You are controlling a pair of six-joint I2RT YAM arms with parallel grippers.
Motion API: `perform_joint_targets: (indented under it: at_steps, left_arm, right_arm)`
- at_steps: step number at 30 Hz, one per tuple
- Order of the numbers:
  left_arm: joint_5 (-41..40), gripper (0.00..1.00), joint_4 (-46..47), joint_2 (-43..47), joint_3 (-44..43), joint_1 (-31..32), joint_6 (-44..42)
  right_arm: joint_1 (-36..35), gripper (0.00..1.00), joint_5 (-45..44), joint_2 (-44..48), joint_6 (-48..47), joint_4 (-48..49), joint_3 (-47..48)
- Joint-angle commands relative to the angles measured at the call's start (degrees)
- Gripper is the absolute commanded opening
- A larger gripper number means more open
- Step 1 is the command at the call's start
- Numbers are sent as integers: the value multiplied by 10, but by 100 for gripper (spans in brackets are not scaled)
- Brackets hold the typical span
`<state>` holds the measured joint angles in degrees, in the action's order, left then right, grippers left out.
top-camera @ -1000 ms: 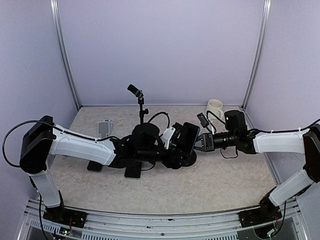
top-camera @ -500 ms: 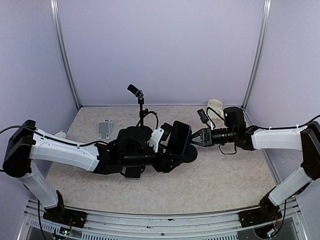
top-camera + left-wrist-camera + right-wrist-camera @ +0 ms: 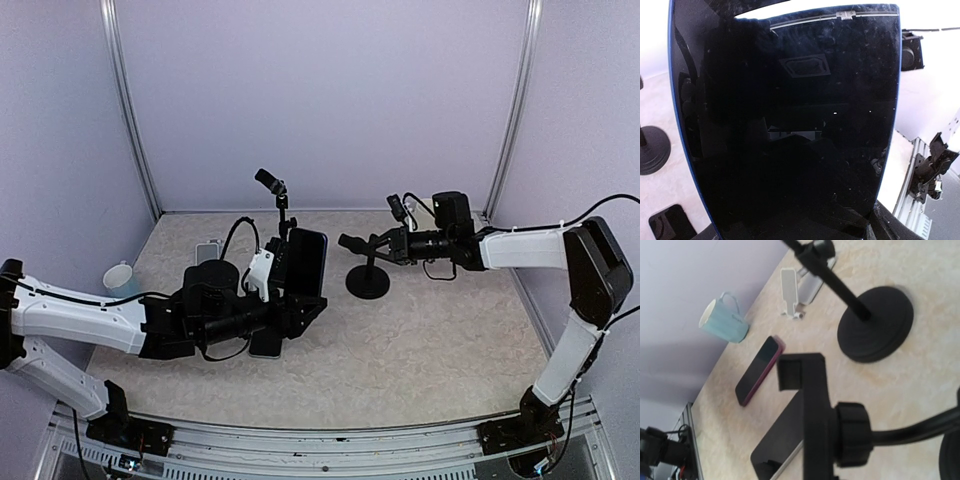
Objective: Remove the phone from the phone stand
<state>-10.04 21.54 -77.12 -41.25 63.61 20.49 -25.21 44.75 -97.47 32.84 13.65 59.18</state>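
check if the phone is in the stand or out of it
Out. The left gripper holds the phone upright, well clear of the stand, whose clamp is empty in the right wrist view.

Phone (image 3: pixel 306 262) between the left gripper's (image 3: pixel 300 298) jaws showed glossy black glass with a blue rim; phone stand (image 3: pixel 367 282) was matte black, table (image 3: pixel 450 340) beige with marbled speckle, mug (image 3: pixel 119 277) pale teal, second phone (image 3: pixel 759 370) black with maroon edge, walls (image 3: pixel 330 100) lavender.
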Motion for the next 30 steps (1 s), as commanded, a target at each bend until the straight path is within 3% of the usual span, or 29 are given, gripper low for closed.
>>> perform_joint_targets:
  at_steps: [1, 12, 15, 17, 25, 27, 30]
  left_arm:
    - [-38, 13, 16, 25, 15, -3, 19]
    - [-57, 14, -13, 19, 15, -1, 37]
    - [-58, 14, -14, 16, 13, -1, 40]
    - [-60, 14, -13, 10, 11, -1, 43]
    - [-66, 14, -29, -18, -15, 5, 48]
    - [-72, 14, -39, -28, -25, 9, 58]
    - [-85, 14, -58, -46, -43, 20, 75]
  right_arm:
    - [8, 0, 5, -38, 8, 45, 62]
    - [9, 0, -22, -100, -4, 3, 139]
    - [9, 15, -22, -99, -6, 3, 137]
    - [9, 31, -24, -98, -6, 2, 137]
    - [9, 66, -39, -80, -11, -16, 140]
    - [9, 80, -52, -69, -15, -29, 135]
    - [15, 90, -68, -48, -15, -34, 117]
